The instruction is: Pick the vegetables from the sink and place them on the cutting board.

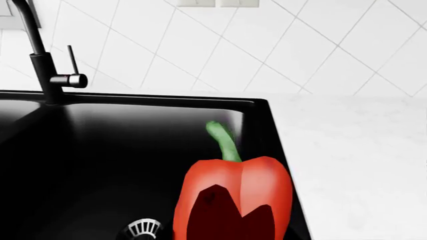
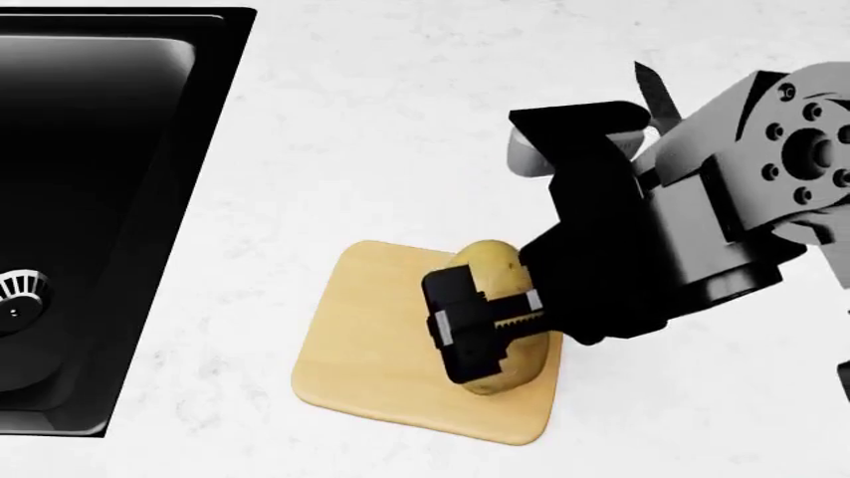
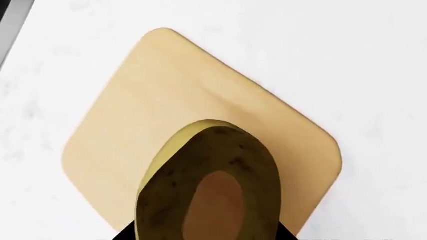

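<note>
Nearest the robot in the head view, the right gripper is clamped on the potato, its jaws closed against the vegetable's sides right over the cutting board. The right wrist view shows the same hold from above: the potato fills the lower middle of that picture with the tan cutting board spread beneath and beyond it. Whether the potato already rests on the wood or hangs just above it cannot be told from either view, so this half of the task reads as nearly done, with the release not yet made. Farther off, at the left edge of the head view, lies the black sink with its metal drain. The bell pepper appears only in the left wrist view, close before that camera and above the basin of the sink, near its right wall (the drain shows just beside it). The left gripper holds the pepper. The pepper is not yet on the board; carrying it over remains, along with freeing the potato. Beyond stand the faucet and the tiled wall.
</note>
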{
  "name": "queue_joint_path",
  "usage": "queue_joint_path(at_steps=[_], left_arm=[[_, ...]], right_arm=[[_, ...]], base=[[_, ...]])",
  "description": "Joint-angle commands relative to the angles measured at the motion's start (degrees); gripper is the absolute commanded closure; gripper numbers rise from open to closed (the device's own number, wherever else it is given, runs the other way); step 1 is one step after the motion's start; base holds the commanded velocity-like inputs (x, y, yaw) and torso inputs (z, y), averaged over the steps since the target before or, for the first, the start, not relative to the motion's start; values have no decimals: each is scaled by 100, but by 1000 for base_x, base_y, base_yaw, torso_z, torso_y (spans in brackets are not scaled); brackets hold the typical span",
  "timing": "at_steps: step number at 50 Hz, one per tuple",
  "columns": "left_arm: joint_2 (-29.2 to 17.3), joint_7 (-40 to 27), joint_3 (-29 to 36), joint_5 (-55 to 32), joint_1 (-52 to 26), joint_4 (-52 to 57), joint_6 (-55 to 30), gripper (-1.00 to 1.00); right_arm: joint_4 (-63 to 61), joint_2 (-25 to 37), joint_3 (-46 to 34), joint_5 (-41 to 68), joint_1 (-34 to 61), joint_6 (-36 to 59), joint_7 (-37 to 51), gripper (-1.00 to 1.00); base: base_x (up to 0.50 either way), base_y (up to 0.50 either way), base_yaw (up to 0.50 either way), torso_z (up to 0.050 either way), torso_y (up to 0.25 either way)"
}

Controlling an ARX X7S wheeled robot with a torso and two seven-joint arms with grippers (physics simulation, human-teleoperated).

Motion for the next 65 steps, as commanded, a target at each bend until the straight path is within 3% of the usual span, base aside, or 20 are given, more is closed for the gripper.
queue_joint_path(at_steps=[1,20,26,29,31,34,35,37,39,41,46,47,53,55,58,65], left_arm=[[108,127,-40,-48,-15,-24,277,100],[109,147,-87,-118,-113,53,161,100],[304,120,-70,-132,-319,83,-79,100],[410,146,-62,-160,-516,101,-294,100],[528,155,-53,-203,-704,113,-487,100],[782,181,7,-200,-978,57,-781,100],[827,194,2,-287,-1139,102,-930,100],[988,161,35,-326,-1317,121,-1105,100],[1106,138,59,-363,-1467,136,-1247,100],[1204,107,91,-414,-1558,220,-1350,100],[1565,38,138,-689,-1693,167,-1450,100],[1619,6,129,-709,-1785,234,-1494,100],[2323,-10,356,-859,-2571,174,-2149,100],[2491,-6,418,-919,-2706,79,-2275,100],[2878,-163,662,-1260,-2826,-311,-2596,100],[3553,-332,992,-1121,-2847,-273,-2754,100]], right_arm=[[18,9,22,141,-9,-48,251,-100],[-75,231,537,1139,951,-42,1125,-100],[-932,752,1110,1757,994,-760,2053,-100],[-2359,1267,1601,1996,429,-1582,2785,-100],[-3472,1575,1809,1508,-21,-2019,3057,-100],[-5145,2057,2249,938,-1255,-3079,3611,-100],[-5936,2271,2466,658,-2112,-3722,3850,-100],[-6621,2501,2619,90,-3045,-4335,4042,-100],[-7142,2707,2523,-358,-3384,-4325,4431,-100],[-7884,3075,2894,-434,-3911,-4921,4941,-100],[-8829,3510,2906,-184,-3757,-4656,6250,-100],[-8986,3544,3149,-386,-4179,-5199,6158,-100],[-9114,3760,3617,-933,-4953,-6064,5875,-100],[-9098,3845,3548,-812,-4723,-5790,5993,-100],[-9191,3919,3779,-918,-5205,-6349,5788,-100],[-9363,4282,3958,-788,-5288,-6484,5922,-100]], base=[[0,0,0,0,0],[0,0,0,0,0],[0,0,0,0,0],[0,0,0,0,0],[0,0,0,0,0],[0,0,0,0,0],[0,0,0,0,0],[0,0,0,0,0],[0,0,0,0,0],[0,0,0,0,0],[0,0,0,0,0],[0,0,0,0,0],[0,0,0,0,0],[0,0,0,0,0],[0,0,0,0,0],[0,0,0,0,0]])
